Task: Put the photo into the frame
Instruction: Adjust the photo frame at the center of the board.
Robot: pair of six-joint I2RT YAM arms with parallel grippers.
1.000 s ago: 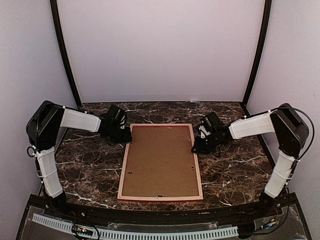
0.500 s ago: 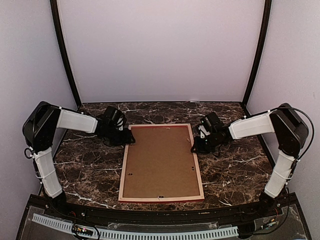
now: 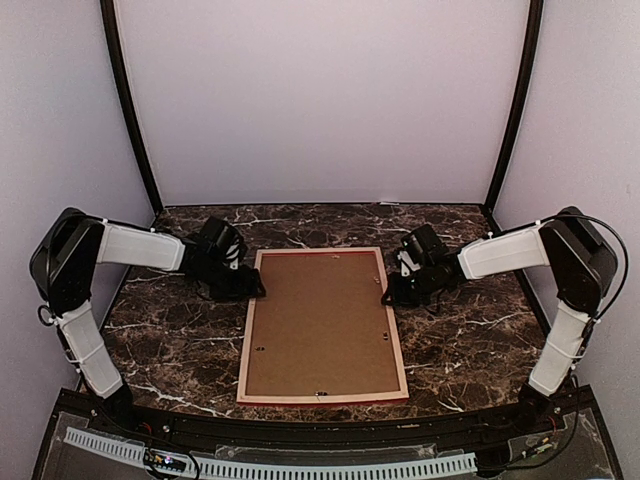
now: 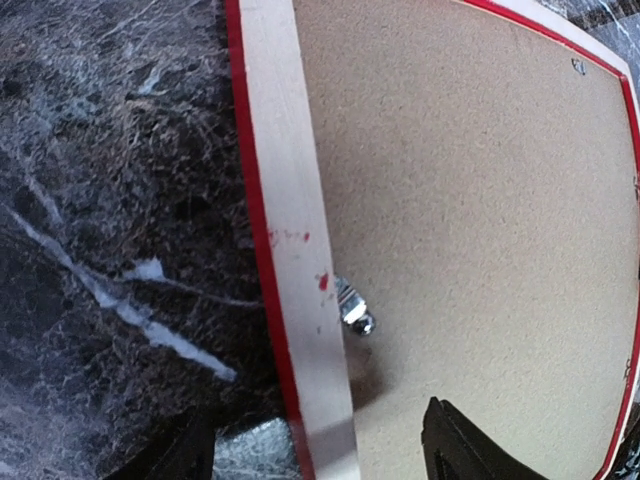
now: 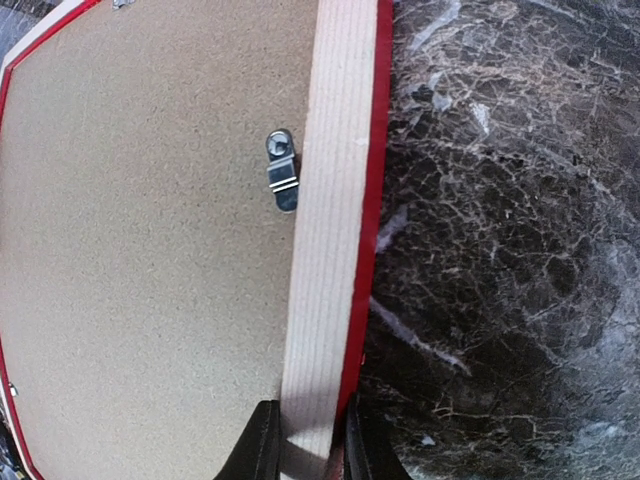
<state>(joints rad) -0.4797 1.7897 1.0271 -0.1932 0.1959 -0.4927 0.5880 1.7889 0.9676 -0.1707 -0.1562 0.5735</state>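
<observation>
The frame (image 3: 322, 325) lies back up, so its red face is hidden against the table (image 3: 470, 340); only a thin red edge shows. In the left wrist view the bottom edge cuts off the left gripper (image 4: 315, 452), leaving two dark fingertips (image 4: 460, 445), and the frame runs out past the top and bottom. The right gripper (image 5: 312, 445) is likewise cut off at the bottom. From above, both grippers' fingers are too small and dark to tell apart.
</observation>
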